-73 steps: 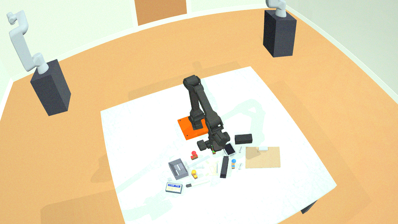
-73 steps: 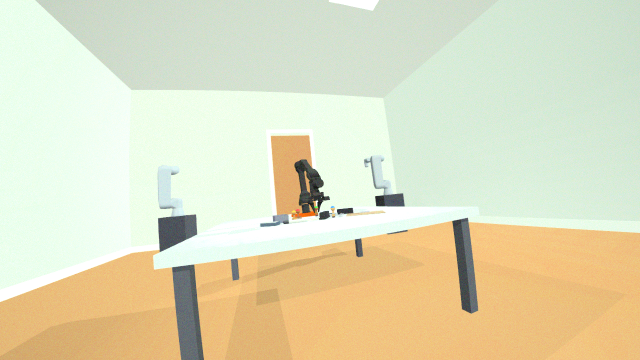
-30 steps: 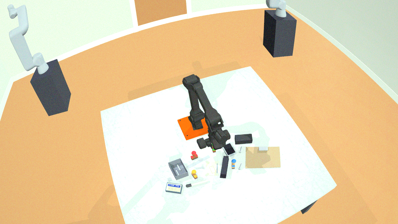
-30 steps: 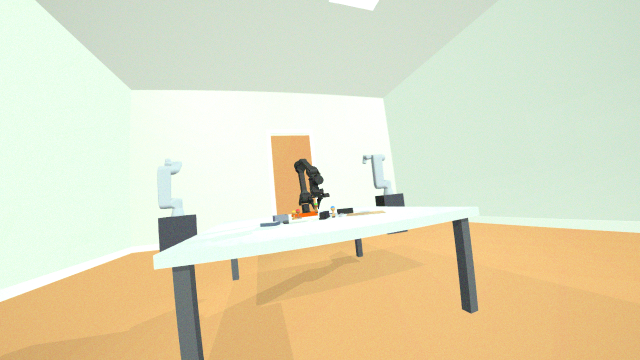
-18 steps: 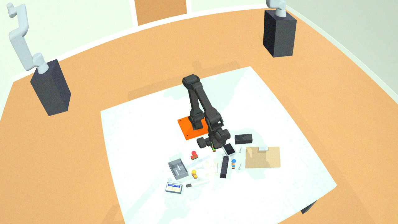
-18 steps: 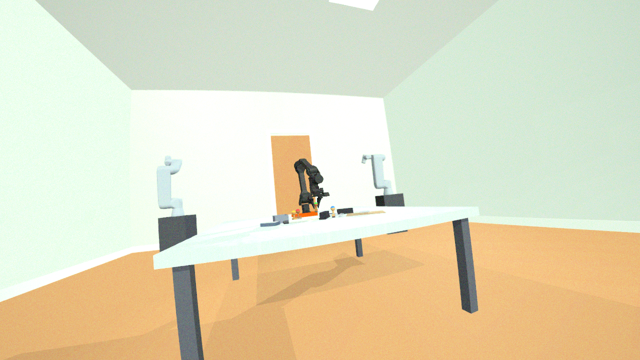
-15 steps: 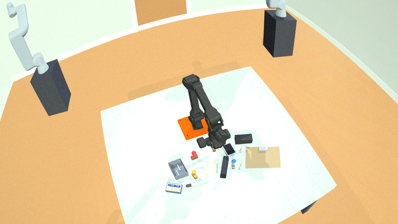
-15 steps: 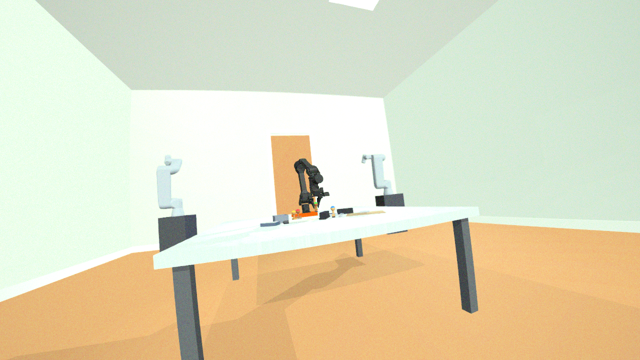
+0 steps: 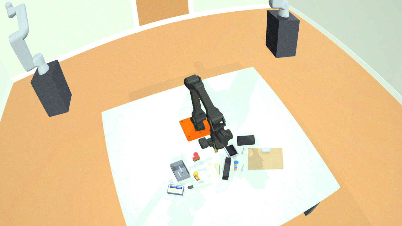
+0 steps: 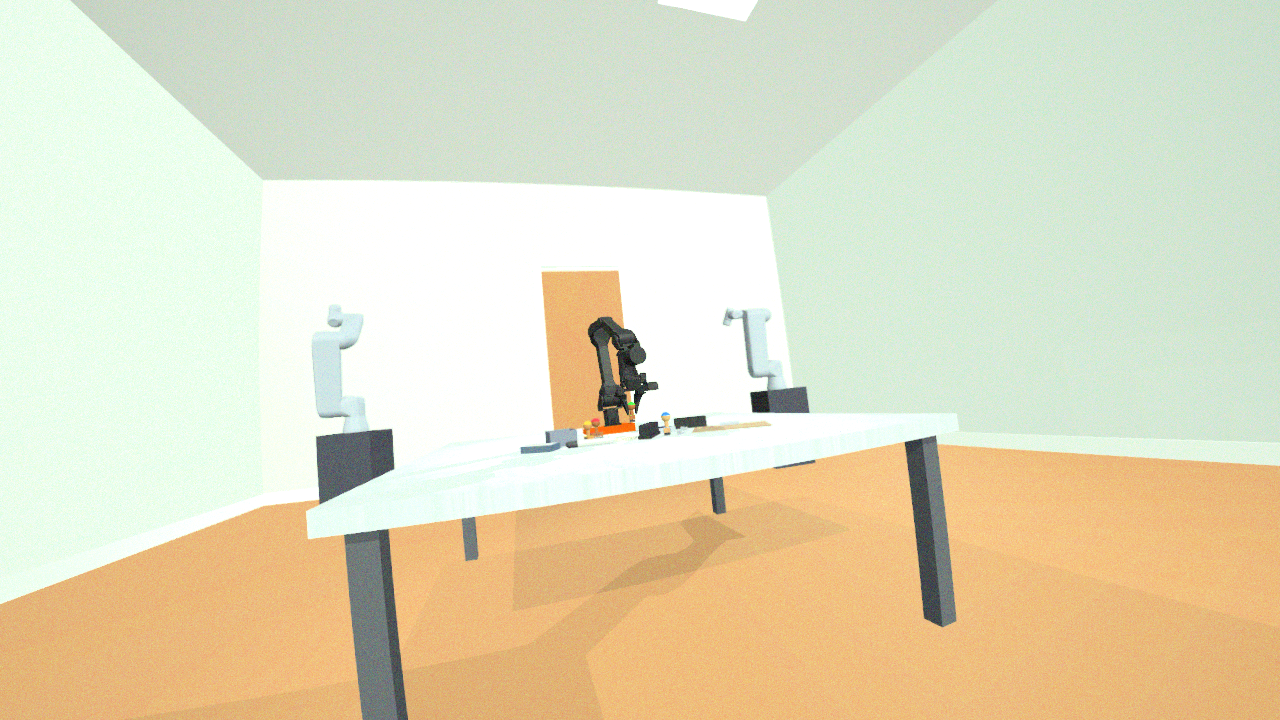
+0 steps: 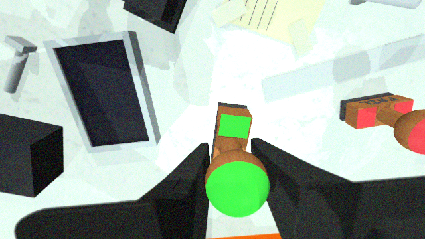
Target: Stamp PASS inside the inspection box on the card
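Observation:
My gripper (image 9: 215, 145) (image 11: 230, 147) is shut on the wooden stamp with the green top (image 9: 216, 150) (image 10: 631, 407) (image 11: 238, 189). The stamp hangs upright a little above the bench; its lettering does not show. The open ink pad (image 9: 231, 150) (image 11: 103, 93), dark in a grey case, lies left of the stamp in the wrist view. The cream card (image 9: 214, 169) (image 11: 282, 20) lies beyond the stamp, held by pale strips. Its box shows faintly in the top view; in the wrist view the card is cut off by the top edge.
A red stamp (image 9: 196, 156) (image 11: 366, 114), a yellow stamp (image 9: 196, 175) and a blue stamp (image 9: 236, 165) stand around the card. Black blocks (image 9: 246, 140) (image 9: 226, 168) flank the pad. A clear ruler (image 11: 299, 83), grey tray (image 9: 183, 176), pad lid (image 9: 175, 189) and clipboard (image 9: 265, 163) lie about.

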